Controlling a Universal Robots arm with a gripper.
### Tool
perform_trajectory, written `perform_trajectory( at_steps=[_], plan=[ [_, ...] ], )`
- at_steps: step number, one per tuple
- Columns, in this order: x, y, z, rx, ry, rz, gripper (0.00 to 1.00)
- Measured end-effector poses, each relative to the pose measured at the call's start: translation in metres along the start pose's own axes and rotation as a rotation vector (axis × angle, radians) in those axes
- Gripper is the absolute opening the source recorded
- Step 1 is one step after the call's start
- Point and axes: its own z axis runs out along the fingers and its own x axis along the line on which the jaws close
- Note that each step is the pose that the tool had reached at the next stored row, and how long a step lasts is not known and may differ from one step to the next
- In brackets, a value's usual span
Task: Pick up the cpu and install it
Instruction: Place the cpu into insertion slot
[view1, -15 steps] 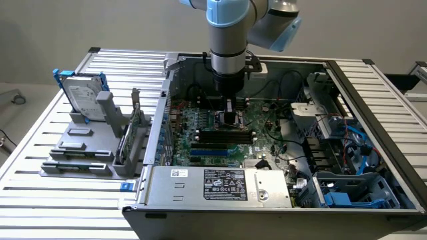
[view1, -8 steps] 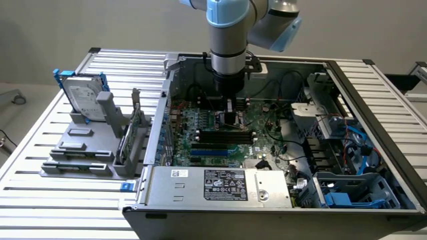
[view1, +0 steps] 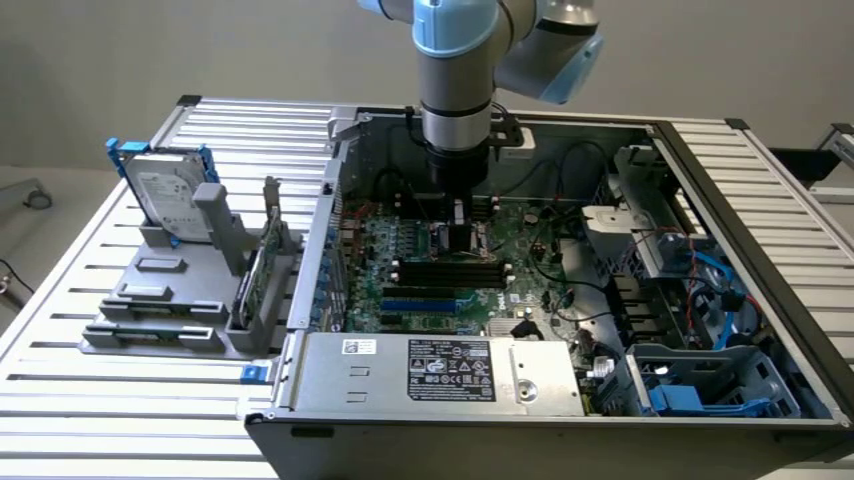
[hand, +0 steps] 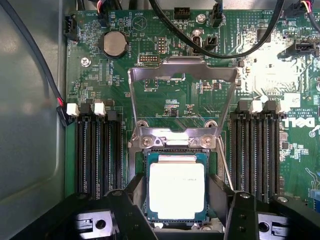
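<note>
The cpu, a small square chip with a silvery top, lies flat in its socket on the green motherboard. The socket's metal load plate stands hinged open behind it. My gripper hangs straight over the chip, its black fingers on either side, spread wider than the chip and gripping nothing. In the exterior view the gripper reaches down into the open computer case, just above the board.
Long black memory slots flank the socket on both sides. Black cables arch over the board. A silver power supply sits at the case front. Outside the case, a grey fixture holds an upright hard drive at the exterior view's left.
</note>
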Motion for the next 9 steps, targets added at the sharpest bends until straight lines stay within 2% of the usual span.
perform_trajectory(
  at_steps=[5, 9],
  plan=[
    [0.0001, 0.0001, -0.0004, 0.0001, -0.0016, 0.0, 0.62],
    [0.0001, 0.0006, -0.0049, 0.0, -0.002, 0.0, 0.62]
  ],
)
